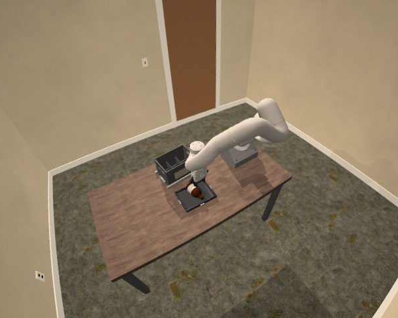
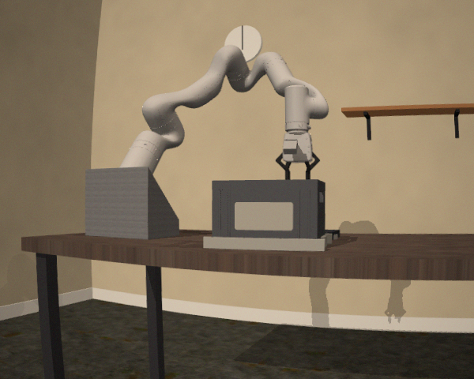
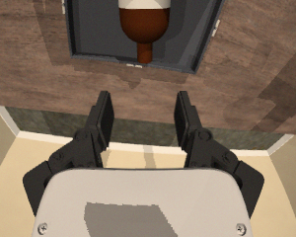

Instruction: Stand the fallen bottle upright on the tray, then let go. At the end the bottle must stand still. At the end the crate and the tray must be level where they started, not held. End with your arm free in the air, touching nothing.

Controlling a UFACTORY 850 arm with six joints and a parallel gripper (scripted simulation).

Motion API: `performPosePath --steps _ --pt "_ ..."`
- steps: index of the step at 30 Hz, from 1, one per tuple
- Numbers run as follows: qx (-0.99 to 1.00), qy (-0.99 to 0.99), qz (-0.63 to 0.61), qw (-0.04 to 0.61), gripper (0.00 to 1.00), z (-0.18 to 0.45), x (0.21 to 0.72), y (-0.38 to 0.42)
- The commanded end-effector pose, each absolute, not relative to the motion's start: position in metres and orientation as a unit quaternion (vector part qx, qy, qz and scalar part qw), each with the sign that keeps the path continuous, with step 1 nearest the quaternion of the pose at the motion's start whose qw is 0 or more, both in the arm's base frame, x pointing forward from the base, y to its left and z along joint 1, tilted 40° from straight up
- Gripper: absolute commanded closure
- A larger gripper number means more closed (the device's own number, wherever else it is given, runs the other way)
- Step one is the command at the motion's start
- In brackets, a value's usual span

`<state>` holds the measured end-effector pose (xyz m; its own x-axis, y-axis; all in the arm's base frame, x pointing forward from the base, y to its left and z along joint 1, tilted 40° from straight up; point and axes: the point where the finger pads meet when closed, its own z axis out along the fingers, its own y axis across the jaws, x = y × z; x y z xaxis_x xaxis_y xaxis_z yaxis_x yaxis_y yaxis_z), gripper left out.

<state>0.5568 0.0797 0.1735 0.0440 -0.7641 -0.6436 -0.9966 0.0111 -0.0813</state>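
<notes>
A brown bottle (image 1: 194,190) with a white label lies on its side in the dark tray (image 1: 195,197) on the table. In the wrist view the bottle (image 3: 143,7) lies along the tray, neck pointing toward me. My gripper (image 3: 143,103) is open and empty, well above the tray with nothing between the fingers. In the exterior view the gripper (image 2: 297,171) hangs just above the crate's top edge; the bottle and most of the tray are hidden behind the crate (image 2: 268,209).
The dark crate (image 1: 173,165) with dividers stands on a pale base plate just behind the tray. The arm's grey pedestal (image 1: 239,154) stands at the table's back right. A wall shelf (image 2: 411,110) hangs beyond the table.
</notes>
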Motion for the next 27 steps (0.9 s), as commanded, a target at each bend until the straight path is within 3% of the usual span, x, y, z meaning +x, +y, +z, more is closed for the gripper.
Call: performPosePath --steps 1,27 --pt "-0.67 0.657 0.214 0.272 0.35 0.174 0.557 0.079" --pt "-0.67 0.657 0.214 0.272 0.35 0.148 0.56 0.102"
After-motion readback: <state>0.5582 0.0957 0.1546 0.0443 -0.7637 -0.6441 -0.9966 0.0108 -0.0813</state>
